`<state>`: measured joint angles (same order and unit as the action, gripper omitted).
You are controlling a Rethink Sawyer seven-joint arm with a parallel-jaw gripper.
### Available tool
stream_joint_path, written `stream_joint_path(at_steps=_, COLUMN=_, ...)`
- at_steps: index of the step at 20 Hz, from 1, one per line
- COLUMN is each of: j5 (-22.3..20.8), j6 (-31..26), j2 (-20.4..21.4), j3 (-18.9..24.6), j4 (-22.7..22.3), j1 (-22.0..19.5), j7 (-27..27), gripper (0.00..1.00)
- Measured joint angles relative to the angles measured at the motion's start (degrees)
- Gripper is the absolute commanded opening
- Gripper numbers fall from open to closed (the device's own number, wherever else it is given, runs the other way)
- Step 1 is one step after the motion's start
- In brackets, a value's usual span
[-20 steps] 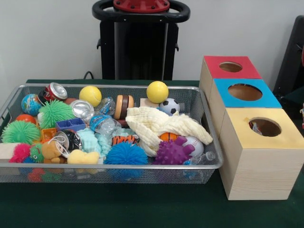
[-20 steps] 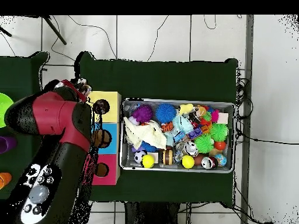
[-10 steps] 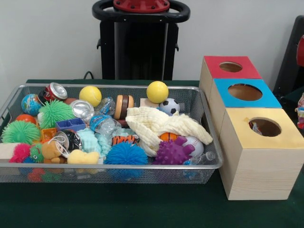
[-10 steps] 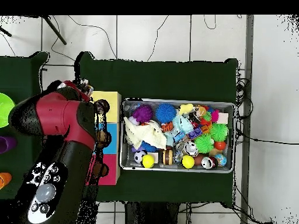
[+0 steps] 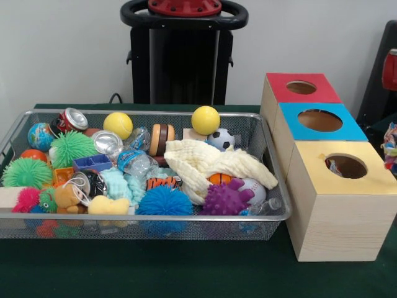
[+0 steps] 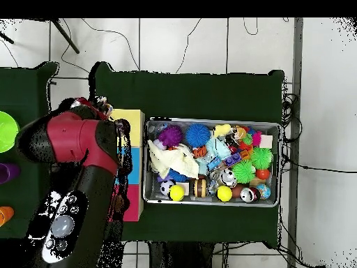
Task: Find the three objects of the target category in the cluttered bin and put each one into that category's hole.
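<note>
arm (image 6: pixel 80 164) sits over the three boxes in the overhead view, at 9 o'clock of the bin (image 5: pixel 142 220). gripper barely shows at the front view's right edge, carrying something multicoloured (image 5: pixel 390 138); cannot tell what it is or how the gripper is set. yellow box (image 5: pixel 340 198) has something small visible in its hole (image 5: pixel 345 166), so maybe one item is in. blue box (image 5: pixel 319 121) and red box (image 5: pixel 300 87) holes look empty. bin still packed: balls, cloth (image 5: pixel 211 162), cans. judging by that, most of the task is left
</note>
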<state>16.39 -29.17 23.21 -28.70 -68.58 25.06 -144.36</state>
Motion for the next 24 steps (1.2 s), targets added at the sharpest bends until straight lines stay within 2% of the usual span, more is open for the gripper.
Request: stream_joint_path(at_steps=24, j5=-10.7, j6=0.9, j2=4.9, j3=8.7, j4=-2.1, j1=-5.3, j7=0.0, gripper=0.0)
